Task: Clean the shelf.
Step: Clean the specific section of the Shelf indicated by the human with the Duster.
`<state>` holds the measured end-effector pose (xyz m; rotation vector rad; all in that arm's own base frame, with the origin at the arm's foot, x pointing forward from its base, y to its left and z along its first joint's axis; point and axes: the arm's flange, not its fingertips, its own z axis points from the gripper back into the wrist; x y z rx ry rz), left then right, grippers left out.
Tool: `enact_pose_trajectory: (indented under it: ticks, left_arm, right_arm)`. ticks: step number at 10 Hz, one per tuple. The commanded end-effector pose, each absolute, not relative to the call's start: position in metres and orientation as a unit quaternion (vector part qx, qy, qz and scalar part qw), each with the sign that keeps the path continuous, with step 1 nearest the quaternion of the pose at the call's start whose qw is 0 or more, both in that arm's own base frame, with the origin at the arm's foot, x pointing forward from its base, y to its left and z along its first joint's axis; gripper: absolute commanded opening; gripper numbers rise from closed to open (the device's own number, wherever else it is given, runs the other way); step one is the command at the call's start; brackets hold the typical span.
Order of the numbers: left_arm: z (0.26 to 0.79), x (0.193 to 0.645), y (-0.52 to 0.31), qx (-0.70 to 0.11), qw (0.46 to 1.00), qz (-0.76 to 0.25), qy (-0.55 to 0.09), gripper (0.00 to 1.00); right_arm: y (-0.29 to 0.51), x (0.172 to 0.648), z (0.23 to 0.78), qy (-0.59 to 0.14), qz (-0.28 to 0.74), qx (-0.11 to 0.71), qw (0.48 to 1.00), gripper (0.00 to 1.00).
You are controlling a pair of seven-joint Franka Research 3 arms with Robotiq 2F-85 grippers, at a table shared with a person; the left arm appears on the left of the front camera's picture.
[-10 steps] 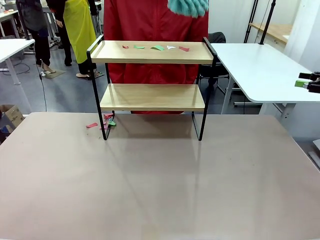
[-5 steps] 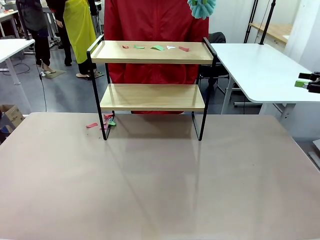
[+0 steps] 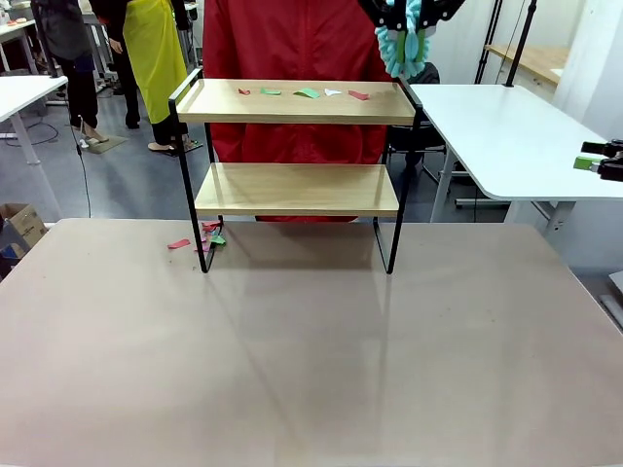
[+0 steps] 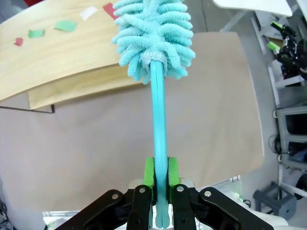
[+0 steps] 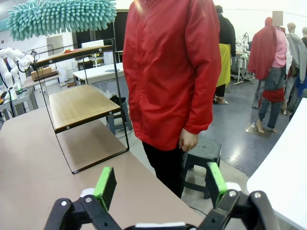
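Duster (image 4: pixel 153 36) clamped by its handle in left tool (image 4: pixel 160 175), seemingly hovering just above right end of the shelf (image 3: pixel 297 102); paper scraps (image 3: pixel 308 93) litter its top board; right tool (image 5: pixel 158 184) gapes empty.

There is one shelf (image 3: pixel 185 165) with two boards and four legs. On the top board (image 3: pixel 292 107) lie five scraps (image 3: pixel 308 93): two red, two green, one white. More loose scraps (image 3: pixel 209 236) lie on the near table (image 3: pixel 311 370) by the shelf's left legs (at least three, too bunched to count surely). One duster (image 3: pixel 402 49) shows. There are two grippers, the left gripper (image 4: pixel 160 173) and the right gripper (image 5: pixel 160 184). One person (image 3: pixel 292 39) in red stands at the far side. Two white tables (image 3: pixel 506 136) stand, one far left, one right.
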<state>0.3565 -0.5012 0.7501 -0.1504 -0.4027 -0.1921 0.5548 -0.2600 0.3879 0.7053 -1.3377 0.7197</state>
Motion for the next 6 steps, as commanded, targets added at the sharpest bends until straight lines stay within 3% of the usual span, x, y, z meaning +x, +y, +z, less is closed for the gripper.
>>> enact_pose_trajectory:
  ticks: [1,6]
  left_arm:
    - [0.767,0.362,-0.514,-0.058,0.974,-0.079,-0.203,0.13]
    - [0.727,0.369,-0.536,-0.015,0.977,-0.089,-0.192,0.13]
  right_arm:
    - [-0.258,0.555,0.390,-0.593,0.320,0.312,0.669,1.00]
    - [-0.258,0.555,0.390,-0.593,0.320,0.312,0.669,1.00]
